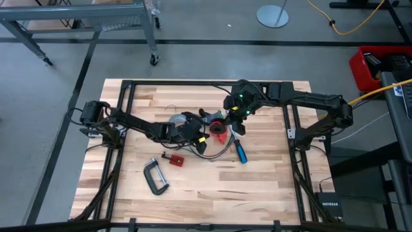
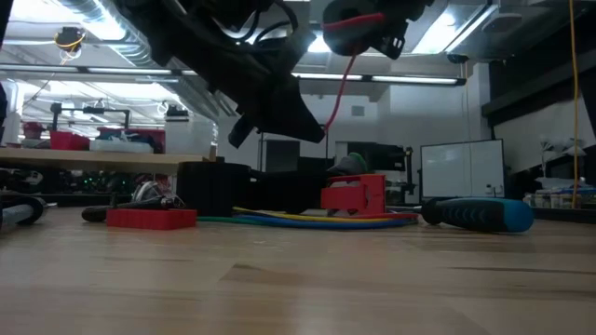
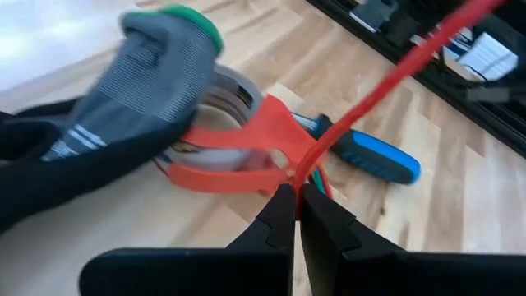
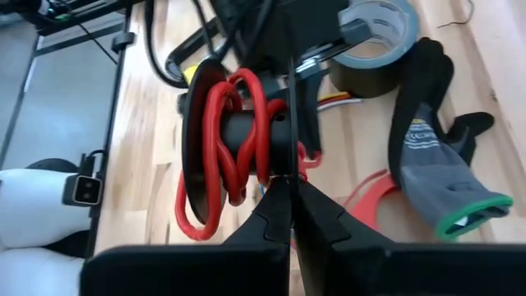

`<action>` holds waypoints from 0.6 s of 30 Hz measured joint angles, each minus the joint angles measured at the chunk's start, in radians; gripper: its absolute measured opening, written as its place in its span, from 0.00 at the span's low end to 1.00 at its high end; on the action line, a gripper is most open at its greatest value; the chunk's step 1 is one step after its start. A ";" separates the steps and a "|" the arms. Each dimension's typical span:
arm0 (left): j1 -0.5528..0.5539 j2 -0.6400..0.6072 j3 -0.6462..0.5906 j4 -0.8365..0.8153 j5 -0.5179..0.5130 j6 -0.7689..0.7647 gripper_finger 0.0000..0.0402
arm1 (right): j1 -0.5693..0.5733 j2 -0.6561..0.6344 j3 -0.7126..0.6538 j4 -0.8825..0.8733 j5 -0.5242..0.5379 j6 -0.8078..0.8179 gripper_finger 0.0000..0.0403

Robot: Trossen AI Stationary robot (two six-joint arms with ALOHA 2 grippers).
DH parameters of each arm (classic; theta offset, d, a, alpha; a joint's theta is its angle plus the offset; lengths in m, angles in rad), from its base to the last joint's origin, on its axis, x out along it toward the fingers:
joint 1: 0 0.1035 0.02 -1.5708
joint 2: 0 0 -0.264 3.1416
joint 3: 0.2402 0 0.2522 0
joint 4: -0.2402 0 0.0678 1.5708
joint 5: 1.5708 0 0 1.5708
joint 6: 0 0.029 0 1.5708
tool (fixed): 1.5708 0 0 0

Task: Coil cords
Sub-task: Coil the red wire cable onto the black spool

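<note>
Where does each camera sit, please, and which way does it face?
High: overhead, straight down on the table; both arms show.
Low: table height, level towards the room; arms enter from above.
Left wrist: past left gripper, shut on red cord, toward screwdriver.
Right wrist: past shut right gripper, at the reel.
Both wrist views share glove.

Both arms reach in toward mid-surface. Left gripper (image 1: 205, 138) and right gripper (image 1: 233, 120) sit close together, raised off the surface, each with jaws closed.
</note>
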 joint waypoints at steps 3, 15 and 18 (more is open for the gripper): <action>0.016 0.000 0.000 0.002 -0.018 0.002 0.00 | 0.000 0.000 0.000 -0.001 -0.028 0.000 0.01; 0.066 0.001 -0.002 0.096 -0.048 0.019 0.00 | 0.000 -0.003 -0.001 0.004 -0.038 0.000 0.01; 0.066 0.002 -0.003 0.183 -0.053 0.030 0.00 | 0.001 -0.006 0.000 0.019 -0.003 0.000 0.01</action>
